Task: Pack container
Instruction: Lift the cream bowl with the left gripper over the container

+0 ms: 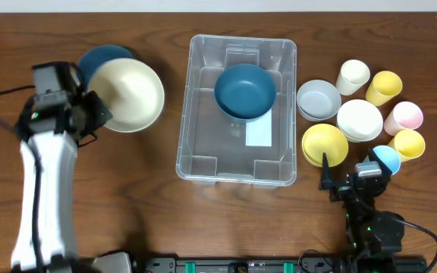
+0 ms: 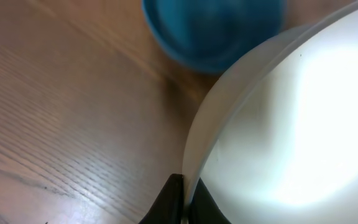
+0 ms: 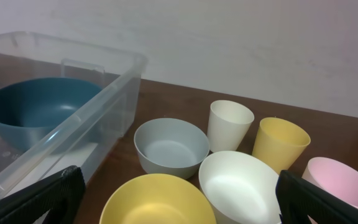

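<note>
Left gripper (image 1: 91, 114): its jaws are pressed together on the rim of a cream bowl (image 1: 131, 95). In the left wrist view the thin rim is seen pinched between the dark fingertips (image 2: 178, 200).
Cream bowl: it is held at its near-left edge and is tilted, with its opening turned up and to the right. Whether it is clear of the table (image 1: 127, 197) cannot be told.
Just beyond the gripper: a blue bowl (image 1: 103, 59) lies on the wood, partly covered by the cream bowl.
Container (image 1: 196, 155): it is placed well to the right of the left gripper, in the middle of the table. One dark blue bowl (image 1: 245, 91) is already inside, at the far end, and the near part of the floor is bare except for a white label (image 1: 259, 133).
Right gripper (image 3: 179, 186): its fingers are spread wide and nothing is held. It is kept raised above the table at the near-right side, before a group of bowls and cups.
Beside the right gripper: a yellow bowl (image 1: 325, 144), a white bowl (image 1: 359, 120) and a grey bowl (image 1: 319, 100) are seen, with cups behind them.
Step in hand: the cream bowl is judged to be taken for transfer, so packing is at an early stage.
Next move: the bowl should be lifted over the left wall of the container and carried to the right. It should then be lowered on the free floor or into the dark blue bowl, and only then released.
Caution: a rim pinch is weak, so the bowl may swing or slip.
</note>
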Motion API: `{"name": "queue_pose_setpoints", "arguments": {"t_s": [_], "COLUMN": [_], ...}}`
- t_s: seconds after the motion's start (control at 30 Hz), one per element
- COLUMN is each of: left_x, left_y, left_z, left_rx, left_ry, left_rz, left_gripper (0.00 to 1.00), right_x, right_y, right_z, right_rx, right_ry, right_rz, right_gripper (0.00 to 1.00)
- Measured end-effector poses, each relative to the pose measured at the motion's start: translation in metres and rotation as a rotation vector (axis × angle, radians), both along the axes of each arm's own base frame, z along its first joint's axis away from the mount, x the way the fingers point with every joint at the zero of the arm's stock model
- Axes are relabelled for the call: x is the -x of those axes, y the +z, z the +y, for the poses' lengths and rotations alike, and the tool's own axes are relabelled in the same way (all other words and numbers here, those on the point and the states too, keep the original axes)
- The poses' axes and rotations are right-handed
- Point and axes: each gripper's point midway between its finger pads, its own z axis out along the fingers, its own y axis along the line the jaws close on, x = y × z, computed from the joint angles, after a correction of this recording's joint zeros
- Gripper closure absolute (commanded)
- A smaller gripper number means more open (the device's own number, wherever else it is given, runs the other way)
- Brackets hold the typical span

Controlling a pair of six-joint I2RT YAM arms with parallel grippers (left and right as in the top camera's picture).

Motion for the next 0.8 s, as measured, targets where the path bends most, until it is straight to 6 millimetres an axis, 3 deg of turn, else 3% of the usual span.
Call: {"name": "queue_pose_setpoints", "arguments": {"t_s": [0.1, 0.2, 0.57, 0.7, 0.8], "left_x": [0.002, 0.000, -0.022, -0.032, -0.045], "left_y": [0.033, 0.057, 0.112, 0.117, 0.108], "left_z": [-0.008, -0.031, -0.165, -0.204, -0.230], "left_rx": [0.002, 0.016, 0.072, 0.063, 0.047], "left_ry": [-0.011, -0.073, -0.416, -0.484, -0.518], "left_rz": [-0.113, -0.205, -0.382, -0.396, -0.384], "left_gripper": [0.94, 0.94, 0.94, 0.94, 0.94], "right_x": [0.000, 0.000, 0.000, 0.000, 0.000], "right_y": [0.000, 0.000, 0.000, 0.000, 0.000], "right_z": [0.000, 0.000, 0.000, 0.000, 0.000], "right_rx": [0.000, 0.000, 0.000, 0.000, 0.000], "right_ry": [0.000, 0.000, 0.000, 0.000, 0.000], "right_rz": [0.000, 0.000, 0.000, 0.000, 0.000], "right_gripper": [0.01, 0.01, 0.01, 0.01, 0.01]}}
